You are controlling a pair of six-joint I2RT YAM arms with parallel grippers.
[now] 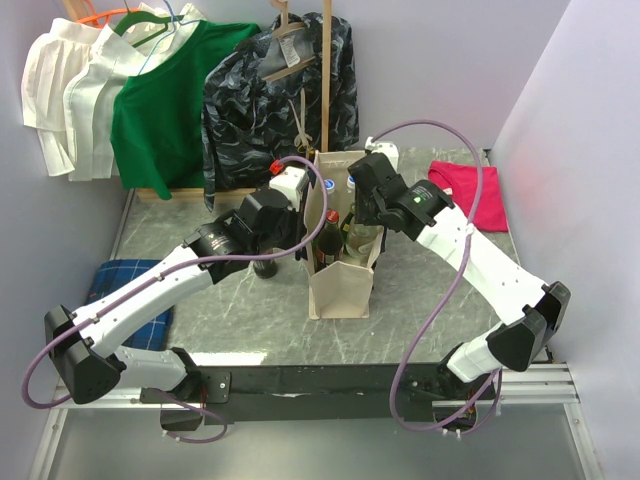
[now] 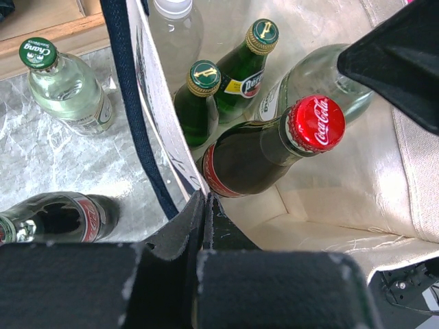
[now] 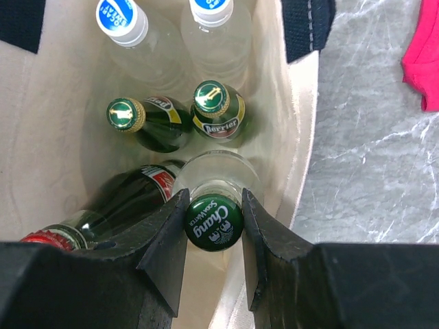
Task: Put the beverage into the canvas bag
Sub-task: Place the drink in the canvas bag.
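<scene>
The cream canvas bag (image 1: pixel 340 285) with navy handles stands upright mid-table. My right gripper (image 3: pixel 214 223) is inside its mouth, shut on the green cap of a clear Chang soda-water bottle (image 3: pixel 214 179), the beverage, which hangs upright against the bag's right wall (image 3: pixel 291 137). My left gripper (image 2: pixel 204 205) is shut on the bag's left rim, pinching the fabric beside the navy handle (image 2: pixel 130 103). Inside lie a tilted Coca-Cola bottle (image 2: pixel 274 147), two green Perrier bottles (image 3: pixel 218 110) and two clear blue-capped bottles (image 3: pixel 123 27). From the left wrist view, the held bottle's top is hidden behind the right gripper.
Outside the bag, left of it, stand another Chang bottle (image 2: pixel 65 86) and a dark Coca-Cola bottle (image 2: pixel 58 218). Shirts and a dark patterned garment (image 1: pixel 285 90) hang at the back. A pink cloth (image 1: pixel 472 192) lies at right, a blue plaid cloth (image 1: pixel 125 285) at left.
</scene>
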